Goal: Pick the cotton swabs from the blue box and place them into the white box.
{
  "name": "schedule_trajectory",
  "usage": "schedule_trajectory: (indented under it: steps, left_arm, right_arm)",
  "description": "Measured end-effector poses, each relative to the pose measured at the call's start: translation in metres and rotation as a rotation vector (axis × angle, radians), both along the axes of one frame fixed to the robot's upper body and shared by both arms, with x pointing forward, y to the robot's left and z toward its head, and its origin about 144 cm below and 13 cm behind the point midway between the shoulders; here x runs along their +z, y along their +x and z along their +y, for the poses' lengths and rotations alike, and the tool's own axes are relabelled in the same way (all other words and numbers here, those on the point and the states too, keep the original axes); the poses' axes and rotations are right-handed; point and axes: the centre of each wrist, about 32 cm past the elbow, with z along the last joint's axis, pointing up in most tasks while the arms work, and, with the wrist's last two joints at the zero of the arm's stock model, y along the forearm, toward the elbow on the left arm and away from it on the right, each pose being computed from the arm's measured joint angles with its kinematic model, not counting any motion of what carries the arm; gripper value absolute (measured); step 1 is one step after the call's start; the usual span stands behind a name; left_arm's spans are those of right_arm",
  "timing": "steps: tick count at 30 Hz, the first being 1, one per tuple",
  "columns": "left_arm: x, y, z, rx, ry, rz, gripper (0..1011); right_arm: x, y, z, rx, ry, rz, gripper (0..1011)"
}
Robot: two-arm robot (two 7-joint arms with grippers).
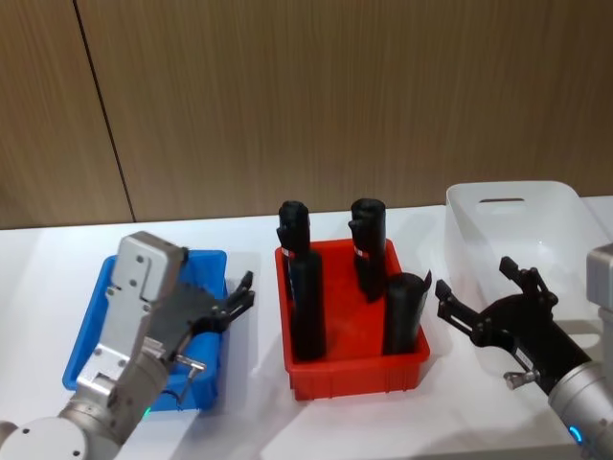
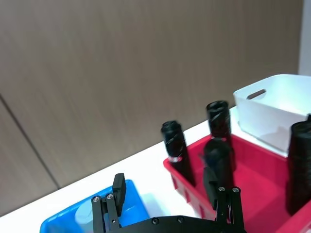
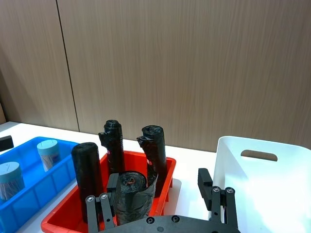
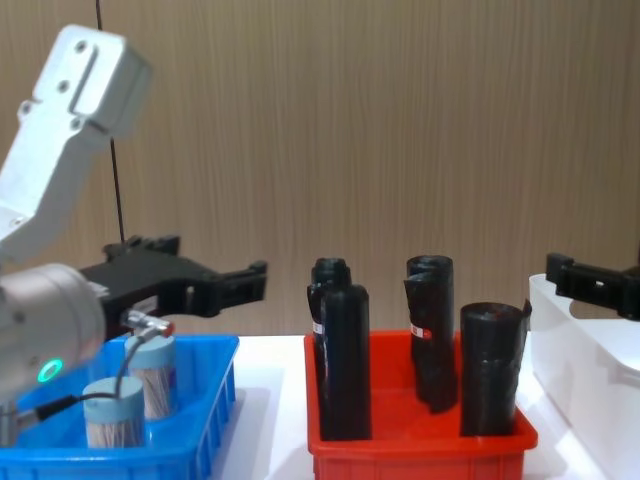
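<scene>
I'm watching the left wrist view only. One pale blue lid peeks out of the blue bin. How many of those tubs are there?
Observer: Two clear cylindrical cotton swab tubs, upright in the shallow blue plastic bin.
Operator: How high is this claw?
Observer: The left claw hovers open above the tubs, touching neither.
Operator: And the other claw?
Observer: The right claw hovers open and empty at the white translucent plastic bin's near left corner.
</scene>
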Motion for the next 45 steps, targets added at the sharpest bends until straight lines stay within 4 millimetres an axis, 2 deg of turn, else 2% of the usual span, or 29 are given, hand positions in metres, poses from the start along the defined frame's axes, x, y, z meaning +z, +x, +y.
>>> schedule_trajectory:
  steps: [27, 45]
  left_arm:
    - [-0.013, 0.008, 0.032, 0.205, -0.082, 0.193, 1004]
    - [-0.025, 0.028, 0.047, 0.238, -0.115, 0.296, 1004]
  right_arm:
    - [0.0, 0.0, 0.0, 0.0, 0.0, 0.0, 1002]
    - [0.0, 0.0, 0.0, 0.0, 0.0, 0.0, 1002]
